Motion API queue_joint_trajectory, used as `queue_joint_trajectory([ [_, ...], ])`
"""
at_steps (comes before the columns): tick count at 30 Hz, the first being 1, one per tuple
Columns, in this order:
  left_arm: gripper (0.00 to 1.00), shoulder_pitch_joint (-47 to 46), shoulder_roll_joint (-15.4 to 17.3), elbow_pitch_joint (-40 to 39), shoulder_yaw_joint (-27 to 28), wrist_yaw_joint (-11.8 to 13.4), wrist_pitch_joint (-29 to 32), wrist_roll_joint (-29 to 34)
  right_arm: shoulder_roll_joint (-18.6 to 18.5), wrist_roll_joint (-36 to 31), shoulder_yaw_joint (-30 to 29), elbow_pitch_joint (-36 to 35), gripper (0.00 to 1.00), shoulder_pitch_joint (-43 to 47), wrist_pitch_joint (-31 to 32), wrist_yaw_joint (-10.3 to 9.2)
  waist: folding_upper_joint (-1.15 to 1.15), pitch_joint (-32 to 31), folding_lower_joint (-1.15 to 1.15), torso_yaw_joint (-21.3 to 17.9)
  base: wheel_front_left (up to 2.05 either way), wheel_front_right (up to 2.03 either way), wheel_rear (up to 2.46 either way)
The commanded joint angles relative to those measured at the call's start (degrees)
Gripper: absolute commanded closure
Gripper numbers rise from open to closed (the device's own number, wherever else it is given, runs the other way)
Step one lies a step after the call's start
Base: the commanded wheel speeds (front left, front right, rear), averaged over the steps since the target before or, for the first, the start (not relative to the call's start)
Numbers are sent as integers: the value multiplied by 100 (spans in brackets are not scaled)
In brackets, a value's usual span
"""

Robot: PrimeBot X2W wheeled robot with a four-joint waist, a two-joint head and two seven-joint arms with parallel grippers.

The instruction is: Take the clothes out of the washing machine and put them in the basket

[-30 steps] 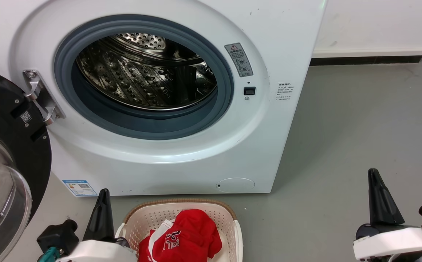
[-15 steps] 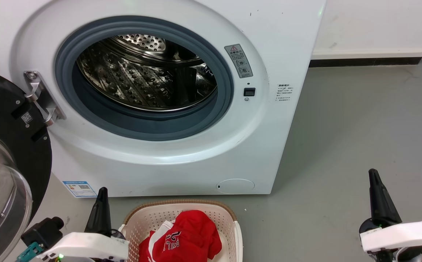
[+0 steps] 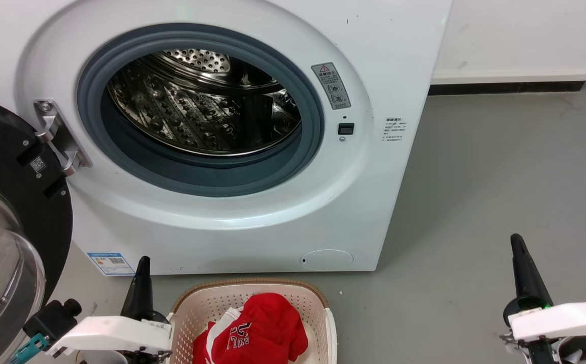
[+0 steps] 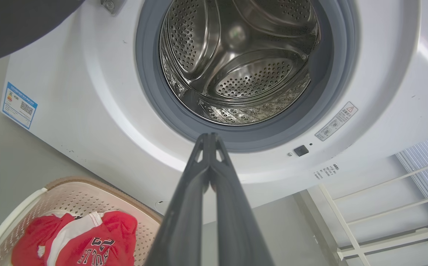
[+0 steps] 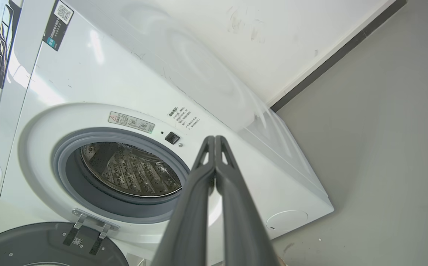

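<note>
Items, left to right across the head view.

1. Door (image 3: pixel 17 167): black frame with a bulging glass bowl, swung fully open at the far left and hung on a metal hinge (image 3: pixel 59 135).
2. Left gripper (image 3: pixel 143 263): white-cased wrist low at the left. In the left wrist view its two dark fingers (image 4: pixel 199 192) lie pressed together along their length with nothing between them. The tip stands just beside the basket's left rim.
3. Energy label (image 3: pixel 110 263): blue-edged, on the washer's lower left corner.
4. Washing machine (image 3: pixel 252 222): white front-loader. A grey gasket (image 3: pixel 207 178) rings the porthole, and the perforated steel drum (image 3: pixel 191 111) shines behind it.
5. Basket (image 3: pixel 252 281): cream perforated plastic with a brown woven-look rim. It stands on the floor just before the washer's lower front panel.
6. Clothes (image 3: pixel 265 328): bright red jersey with white trim, heaped inside the basket. The black-and-white digits seem to read 22, though folds hide part of them.
7. Warning sticker (image 3: pixel 331 84) and black latch socket (image 3: pixel 346 127): both right of the porthole.
8. Floor (image 3: pixel 475 192): grey, meeting a white wall at a dark skirting (image 3: pixel 510 87).
9. Right gripper (image 3: pixel 516 240): low at the right over bare floor, well apart from the basket. In the right wrist view its fingers (image 5: pixel 199 192) are closed on each other and hold nothing.
</note>
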Motion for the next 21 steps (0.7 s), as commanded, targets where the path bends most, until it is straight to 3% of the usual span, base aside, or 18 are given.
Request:
queue_joint_trajectory([
  [1,100,-121,20,-15,40,-32,36,-166,-47,175,-7,-17,100,-181,29,0,0,-2,0,0,0,0,0],
  [21,100,-305,12,211,152,-157,391,-1659,-50,1687,-61,254,100,-340,383,-1,0,-42,0,-3,0,0,0],
])
